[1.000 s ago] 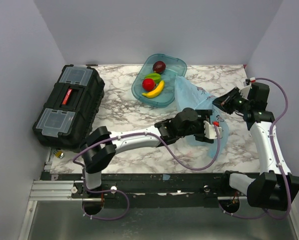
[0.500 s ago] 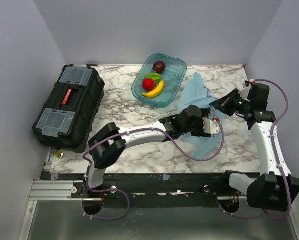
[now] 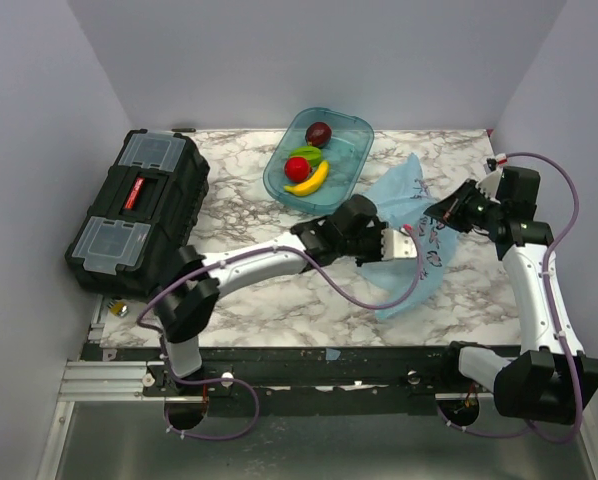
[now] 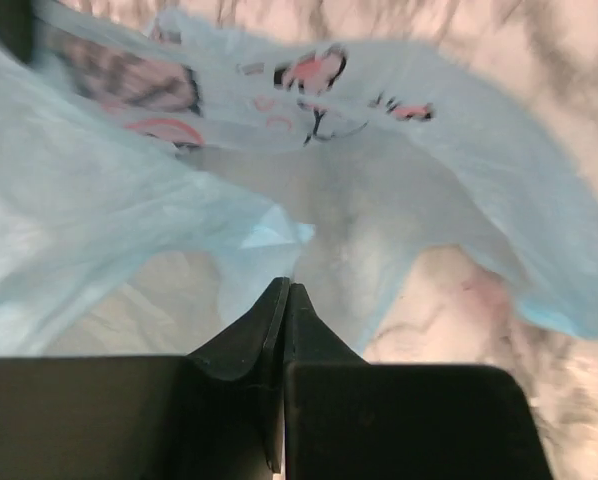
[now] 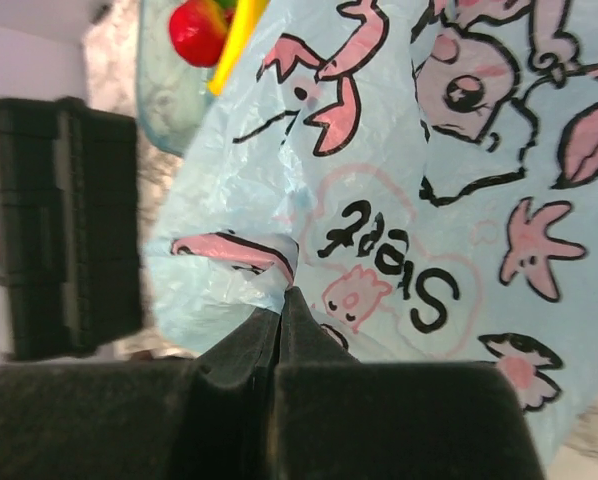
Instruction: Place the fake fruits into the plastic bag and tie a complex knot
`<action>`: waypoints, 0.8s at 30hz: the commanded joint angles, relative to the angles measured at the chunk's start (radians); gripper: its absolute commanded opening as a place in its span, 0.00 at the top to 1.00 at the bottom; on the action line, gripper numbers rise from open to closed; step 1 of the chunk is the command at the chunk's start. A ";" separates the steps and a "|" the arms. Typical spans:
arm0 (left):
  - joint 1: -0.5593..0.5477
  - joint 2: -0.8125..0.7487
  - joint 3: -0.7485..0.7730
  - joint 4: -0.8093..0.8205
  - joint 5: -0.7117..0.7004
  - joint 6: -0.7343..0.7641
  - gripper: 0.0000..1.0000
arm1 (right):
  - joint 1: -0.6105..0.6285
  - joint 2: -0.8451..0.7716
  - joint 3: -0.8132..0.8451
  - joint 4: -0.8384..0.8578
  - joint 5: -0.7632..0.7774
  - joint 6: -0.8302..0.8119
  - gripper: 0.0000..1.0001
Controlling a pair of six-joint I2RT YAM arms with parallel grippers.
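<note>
1. Two grippers pinch one plastic bag [image 3: 426, 272]. It is thin, crinkly and light blue, you can see through it a bit, and it has pink-and-white cartoon pictures.
2. Your left gripper [image 4: 284, 292] has its fingers pressed tight together on a fold of the bag. That arm stretches long and low across the table to the right side.
3. Your right gripper [image 5: 282, 300] is squeezed flat on the bag too. Its arm stands up tall, and the wrist bends in toward the left.
4. The bag hangs spread between them, and its low corner lies on the marble table [image 3: 259, 290].
5. Behind the bag is a clear teal oval tray [image 3: 351, 150] holding smooth toy fruit: a yellow banana [image 3: 309, 180], a red ball [image 3: 297, 167], a green piece [image 3: 307, 155] and a maroon ball [image 3: 318, 133].
6. A hard black toolbox [image 3: 139, 215] sits far to the left, well apart from the bag.
</note>
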 commanded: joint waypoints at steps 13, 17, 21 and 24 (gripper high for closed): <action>0.279 -0.123 0.096 0.082 0.735 -0.679 1.00 | -0.001 -0.119 0.023 -0.146 -0.137 -0.975 0.34; 0.281 -0.112 0.113 0.086 0.766 -0.719 1.00 | -0.001 -0.144 0.027 -0.033 -0.199 -1.013 0.04; 0.284 -0.103 0.136 0.073 0.783 -0.732 1.00 | 0.006 -0.146 0.021 0.011 -0.301 -1.103 0.00; 0.288 -0.085 0.167 0.055 0.800 -0.747 1.00 | 0.030 -0.134 0.033 -0.039 -0.370 -1.224 0.00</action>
